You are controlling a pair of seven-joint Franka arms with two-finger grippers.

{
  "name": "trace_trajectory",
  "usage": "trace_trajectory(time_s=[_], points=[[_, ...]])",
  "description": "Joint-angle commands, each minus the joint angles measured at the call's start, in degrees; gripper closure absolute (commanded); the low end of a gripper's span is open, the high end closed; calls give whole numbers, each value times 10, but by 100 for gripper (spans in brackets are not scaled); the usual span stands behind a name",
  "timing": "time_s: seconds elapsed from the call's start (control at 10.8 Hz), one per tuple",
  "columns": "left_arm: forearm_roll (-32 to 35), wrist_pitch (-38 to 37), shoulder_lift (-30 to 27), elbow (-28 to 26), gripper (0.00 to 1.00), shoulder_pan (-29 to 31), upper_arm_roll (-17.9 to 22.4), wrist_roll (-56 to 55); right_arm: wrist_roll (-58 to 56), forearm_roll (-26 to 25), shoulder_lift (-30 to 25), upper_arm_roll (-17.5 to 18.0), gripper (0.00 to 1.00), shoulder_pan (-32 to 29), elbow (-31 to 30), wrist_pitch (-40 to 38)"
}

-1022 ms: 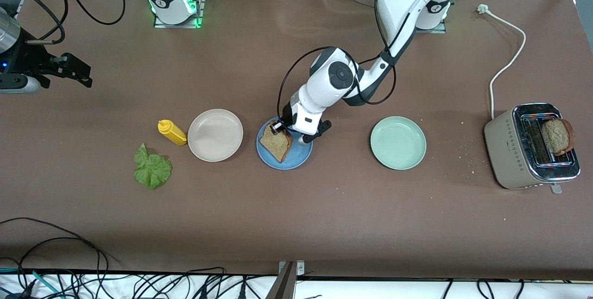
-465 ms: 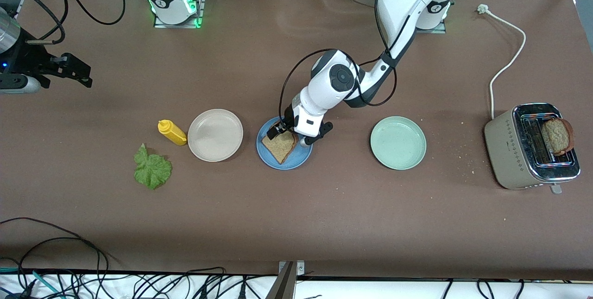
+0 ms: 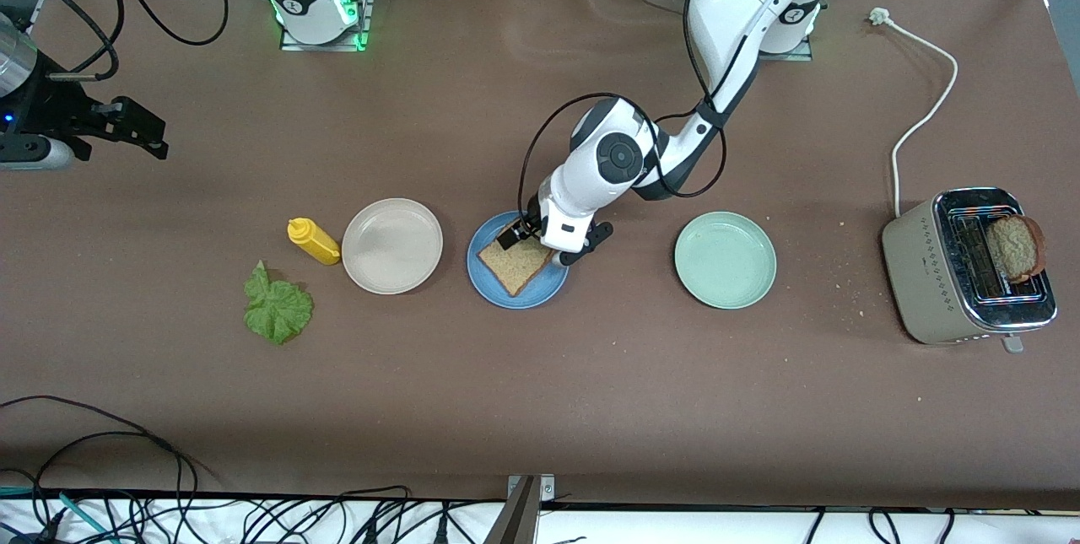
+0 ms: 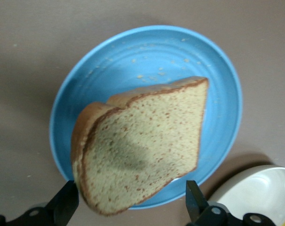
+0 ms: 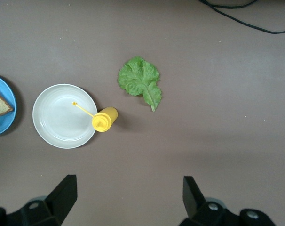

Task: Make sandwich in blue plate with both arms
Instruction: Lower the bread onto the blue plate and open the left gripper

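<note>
A second ago the left gripper point(image 3: 525, 240) pinched a slice of bread point(image 3: 515, 264) standing on edge in the blue plate point(image 3: 540, 291). Now its jaws have spread wide and the slice has tipped over onto the plate, its broad face turned up. The wrist has drawn slightly toward the left arm's base; the other things on the table lie where they did.

In the left wrist view the two black fingers point(image 4: 62, 207) stand apart on either side of the slice point(image 4: 142, 150), clear of it, with its rounded crust end just below the gap between them and its squarer end pointing away from the jaws toward the plate's point(image 4: 147, 47) middle. The long axis of the slice runs from the jaws outward across the plate; in the front view that is a diagonal, one corner aimed at the front camera. Whether the slice lies fully flat I cannot tell.

The right gripper point(image 3: 126, 129) waits with its jaws open at the right arm's end of the table, up in the air. Its wrist view shows its fingers point(image 5: 62, 193) spread wide with nothing between them; ahead of them on the table lie a lettuce leaf point(image 5: 140, 81), a yellow bottle point(image 5: 105, 118) and a beige plate point(image 5: 48, 132).

A second slice point(image 3: 1016, 247) sits in the toaster point(image 3: 920, 274), well apart from both jaws.
</note>
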Motion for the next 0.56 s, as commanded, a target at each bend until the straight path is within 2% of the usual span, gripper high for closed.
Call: trace_trajectory(time_s=[0.0, 0.19, 0.46], points=[[21, -64, -9, -3, 0, -2, 7, 3, 5, 10, 4, 0, 0, -2, 12, -7], [38, -131, -19, 0, 0, 3, 8, 4, 5, 10, 4, 0, 0, -2, 12, -7], [70, -282, -89, 3, 0, 54, 7, 8, 5, 10, 4, 0, 0, -3, 12, -7]])
